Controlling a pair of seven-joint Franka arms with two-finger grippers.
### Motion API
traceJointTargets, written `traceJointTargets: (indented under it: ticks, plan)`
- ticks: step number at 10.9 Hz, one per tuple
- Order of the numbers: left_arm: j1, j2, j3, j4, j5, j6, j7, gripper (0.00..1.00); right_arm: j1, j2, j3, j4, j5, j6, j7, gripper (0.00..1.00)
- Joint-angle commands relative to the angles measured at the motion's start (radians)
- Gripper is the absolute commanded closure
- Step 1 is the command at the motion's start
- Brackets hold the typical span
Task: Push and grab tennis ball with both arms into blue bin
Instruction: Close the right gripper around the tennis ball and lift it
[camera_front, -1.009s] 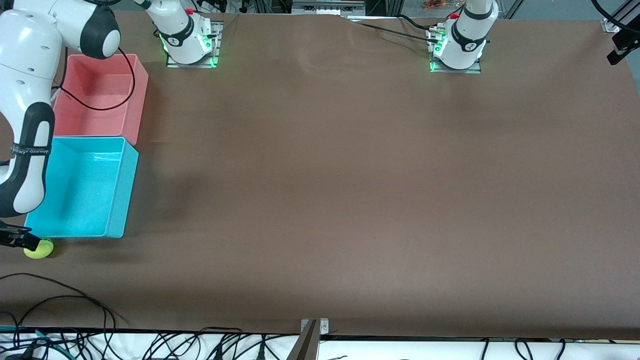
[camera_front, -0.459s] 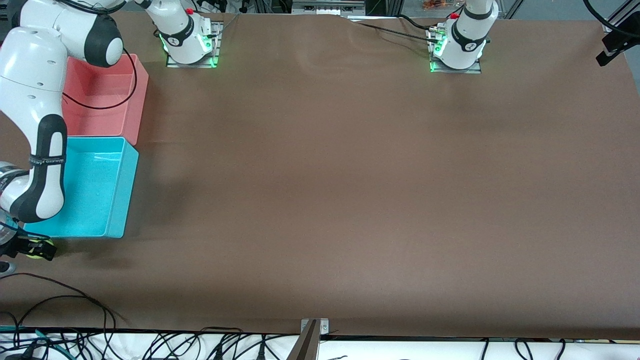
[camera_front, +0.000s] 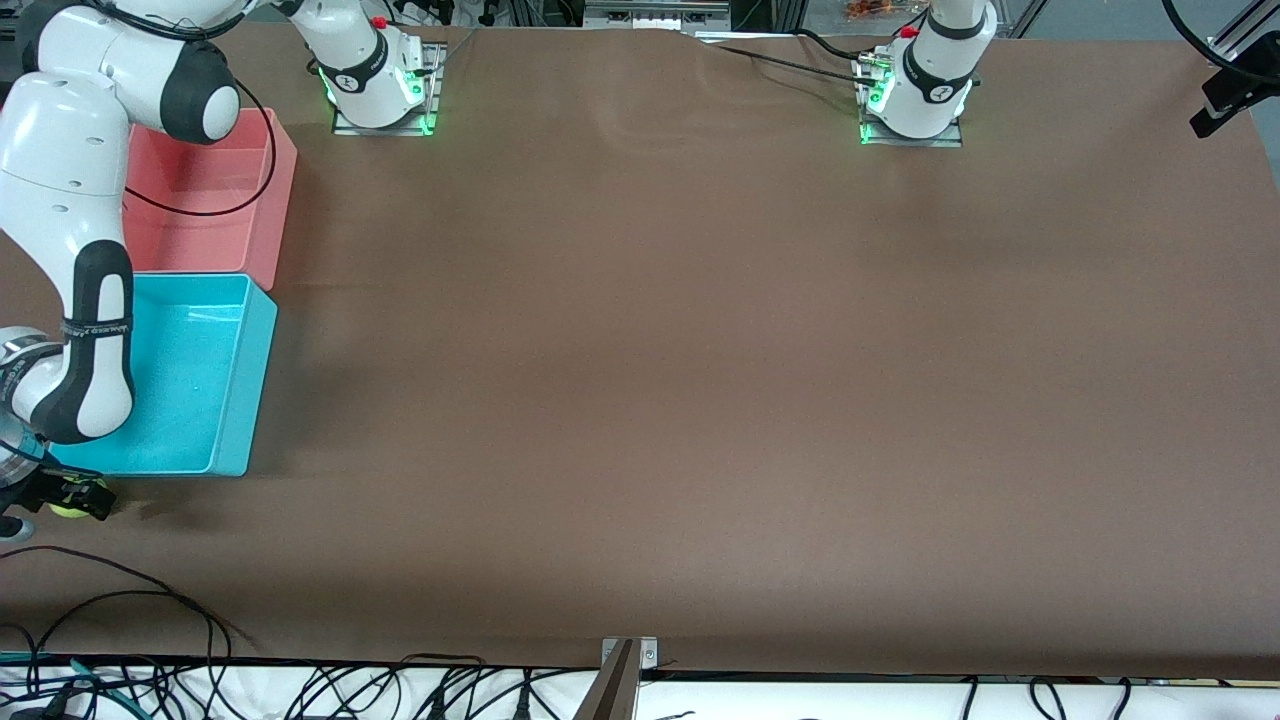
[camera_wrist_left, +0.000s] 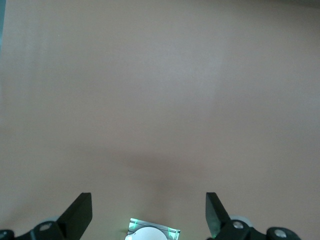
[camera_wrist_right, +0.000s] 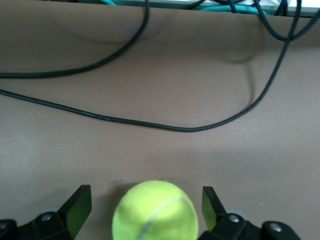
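Surface: a brown-covered table (camera_front: 700, 400) is seen from a high camera; loose black cables (camera_front: 120, 600) are trailed along the edge nearest that camera, at the right arm's end.
Tennis ball: the tennis ball (camera_wrist_right: 155, 211) is found on the table at the near corner of the right arm's end, just outside the near wall of the blue bin; it is not yet in any bin.
Right gripper: the right gripper (camera_wrist_right: 147, 212) is lowered around the ball, its fingers spread wide with one on each side and a gap visible at both; nothing is gripped yet.
Risk, closing: if the fingers are shut off-centre, the ball is judged likely to be squeezed out and rolled toward the cables or off the near edge.
Risk, lifting: a weak pinch on the fuzzy round surface could be lost while the bin wall is being cleared.
Blue bin: the blue bin (camera_front: 235, 400) is seen with only its speckled floor; nothing is held in it.
Pink bin: the pink bin (camera_front: 270, 210), touching the blue one and farther from the camera, is shown empty apart from a cable draped over it.
Left gripper: the left gripper (camera_wrist_left: 149, 215) is held high over bare table, fingers fully apart and empty; that arm is waiting.
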Motion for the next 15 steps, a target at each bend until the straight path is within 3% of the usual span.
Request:
traceJointTargets:
  ticks: [1, 2, 3, 4, 10, 15]
  plan:
    - [0.016, -0.002, -0.007, -0.002, -0.019, -0.006, 0.008, 0.00, -0.029, 0.022, 0.014, 0.039, 0.013, -0.008, -0.045, 0.29]
    - [0.016, 0.005, -0.007, 0.001, -0.016, -0.005, 0.010, 0.00, -0.028, 0.017, 0.014, 0.035, 0.016, -0.011, -0.045, 0.64]
    - [0.016, 0.006, -0.007, 0.001, -0.014, -0.005, 0.010, 0.00, -0.023, 0.008, 0.012, 0.035, 0.017, -0.047, -0.044, 0.89]
    - [0.016, 0.006, -0.007, 0.001, -0.015, -0.005, -0.002, 0.00, -0.024, 0.003, 0.011, 0.041, 0.016, -0.090, -0.042, 1.00]
    - [0.018, 0.008, -0.005, 0.001, -0.015, 0.009, -0.004, 0.00, -0.020, -0.008, -0.003, 0.056, 0.014, -0.118, 0.006, 1.00]
    - [0.019, 0.037, -0.005, 0.000, -0.015, 0.015, -0.006, 0.00, 0.005, -0.096, -0.121, 0.074, 0.008, -0.136, 0.039, 1.00]
